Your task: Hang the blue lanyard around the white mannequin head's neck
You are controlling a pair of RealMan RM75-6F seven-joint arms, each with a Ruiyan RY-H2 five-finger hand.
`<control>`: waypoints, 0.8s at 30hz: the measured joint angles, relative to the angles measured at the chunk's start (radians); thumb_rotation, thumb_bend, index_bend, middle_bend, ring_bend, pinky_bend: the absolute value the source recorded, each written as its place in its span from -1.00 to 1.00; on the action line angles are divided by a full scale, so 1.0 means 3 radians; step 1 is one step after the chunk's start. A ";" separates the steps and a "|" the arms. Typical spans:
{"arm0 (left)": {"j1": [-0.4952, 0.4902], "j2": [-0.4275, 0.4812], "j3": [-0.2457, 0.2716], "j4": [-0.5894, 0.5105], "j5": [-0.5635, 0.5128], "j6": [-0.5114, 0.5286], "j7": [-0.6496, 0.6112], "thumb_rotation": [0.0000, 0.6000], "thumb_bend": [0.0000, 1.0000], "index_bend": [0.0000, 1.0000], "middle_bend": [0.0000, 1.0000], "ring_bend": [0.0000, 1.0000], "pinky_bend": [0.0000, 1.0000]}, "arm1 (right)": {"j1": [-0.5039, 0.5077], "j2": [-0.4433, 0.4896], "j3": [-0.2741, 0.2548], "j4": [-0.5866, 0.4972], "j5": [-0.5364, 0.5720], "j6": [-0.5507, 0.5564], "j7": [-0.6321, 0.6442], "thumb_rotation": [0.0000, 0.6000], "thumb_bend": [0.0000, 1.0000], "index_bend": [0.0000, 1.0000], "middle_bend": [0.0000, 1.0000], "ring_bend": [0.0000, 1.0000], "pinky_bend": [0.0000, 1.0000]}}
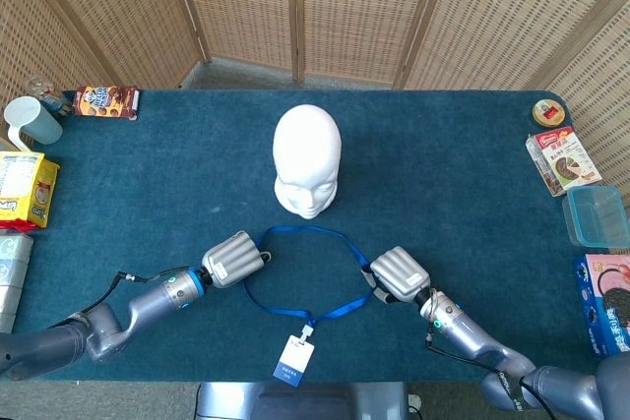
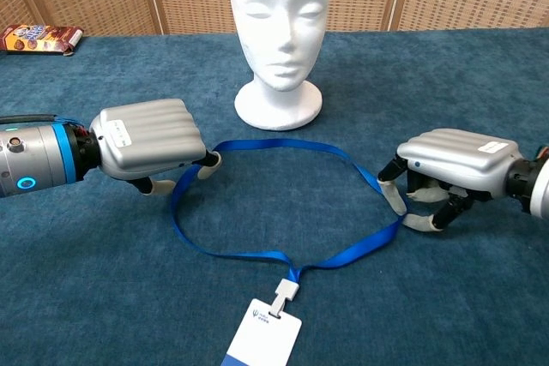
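The white mannequin head (image 1: 306,159) (image 2: 279,15) stands upright mid-table, facing me. In front of it the blue lanyard (image 1: 305,231) (image 2: 283,145) lies as an open loop on the cloth, its white badge (image 1: 295,358) (image 2: 262,333) nearest me. My left hand (image 1: 234,260) (image 2: 150,139) is at the loop's left side, palm down, thumb and finger apart on either side of the strap. At the loop's right side my right hand (image 1: 396,274) (image 2: 446,173) is also palm down. The strap runs in between its thumb and fingers (image 2: 420,223).
A pale cup (image 1: 31,121), a snack bar (image 1: 106,100) (image 2: 39,39) and a yellow packet (image 1: 22,187) sit at the left edge. Boxes (image 1: 561,160) and a clear container (image 1: 596,215) line the right edge. Wicker screens (image 1: 295,7) stand behind the table.
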 measured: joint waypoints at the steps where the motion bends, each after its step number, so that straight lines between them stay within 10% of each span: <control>1: 0.0000 -0.0002 0.0000 -0.0001 -0.0007 0.0001 -0.0007 1.00 -0.40 -0.15 0.67 0.60 0.69 | 0.0000 0.0002 0.0000 0.0000 0.0000 0.0000 0.0000 1.00 -0.13 0.33 1.00 1.00 1.00; 24: -0.0017 -0.0048 -0.0001 -0.0011 -0.0089 0.0028 -0.0001 1.00 -0.29 0.14 0.73 0.67 0.74 | -0.0017 0.0023 -0.0002 -0.0022 0.0015 0.0000 0.0009 1.00 -0.13 0.35 1.00 1.00 1.00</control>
